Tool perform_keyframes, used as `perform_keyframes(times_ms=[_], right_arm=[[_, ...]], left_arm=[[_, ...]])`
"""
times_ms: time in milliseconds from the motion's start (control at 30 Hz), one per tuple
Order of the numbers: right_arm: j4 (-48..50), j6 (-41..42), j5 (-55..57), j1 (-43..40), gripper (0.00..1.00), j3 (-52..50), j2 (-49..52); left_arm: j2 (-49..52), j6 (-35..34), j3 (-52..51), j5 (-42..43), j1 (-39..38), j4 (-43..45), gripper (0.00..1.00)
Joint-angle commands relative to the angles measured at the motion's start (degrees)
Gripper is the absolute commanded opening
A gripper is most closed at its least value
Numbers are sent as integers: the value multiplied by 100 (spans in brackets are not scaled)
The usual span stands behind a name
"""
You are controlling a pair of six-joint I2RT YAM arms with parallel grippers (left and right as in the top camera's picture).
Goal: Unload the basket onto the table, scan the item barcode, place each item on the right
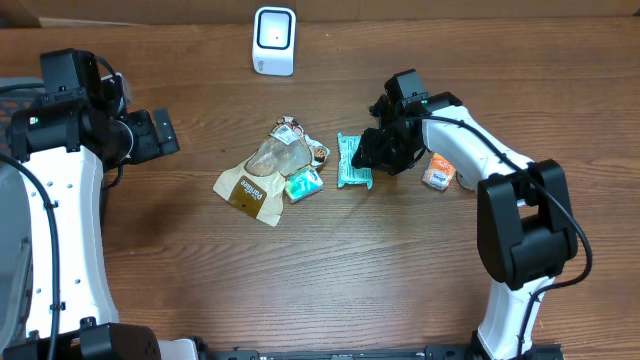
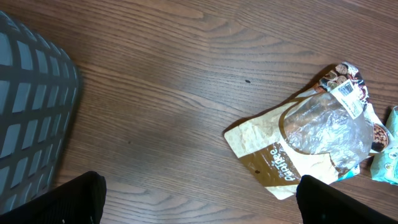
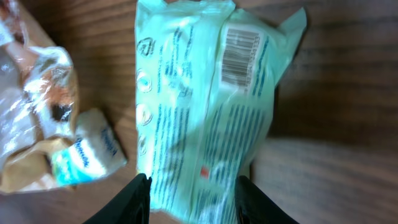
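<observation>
From my end, the wooden table (image 1: 330,270) takes up most of the view. A grey mesh basket (image 2: 31,118) is off to one side of the left gripper (image 2: 199,208), which is spread wide and holding nothing. Ahead of it lies a brown snack bag (image 2: 298,143) with a clear window.

The right gripper (image 3: 193,198) is about half-closed, with its fingers (image 3: 134,199) at the mint-green packet (image 3: 199,112). I can't tell if it's really pinching it. The packet's barcode (image 3: 239,53) faces the wrist camera at the end away from the fingertips.

The white scanner (image 1: 274,40) stands well apart from both hands (far table edge). A small teal sachet (image 3: 93,152) is just beside the right hand, and an orange packet (image 1: 438,172) is near its other side.
</observation>
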Motion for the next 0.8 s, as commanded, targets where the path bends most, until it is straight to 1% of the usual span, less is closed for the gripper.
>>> perform_keyframes(times_ms=[0,67,133,200,333,533,767], right_arm=[[-140,-2,-68,28,41,328,-514],[-188,52,-68,50,40,350,-577],[-109,356,-63,164,31,308,-584],[7,573,-4,256,27,216,-575],[315,1200,356,544,26,-52,-483],[811,1788,483,979,24,-341,-155],[570,1821,802,1054,24,-352,15]], left_arm=[[-35,68,33,17,-37,7,100],[-35,68,33,17,-37,7,100],[-35,68,33,17,-37,7,100],[-35,68,33,17,-37,7,100],[-35,68,33,17,-37,7,100],[-35,68,33,17,-37,7,100],[-35,68,33,17,-37,7,100]])
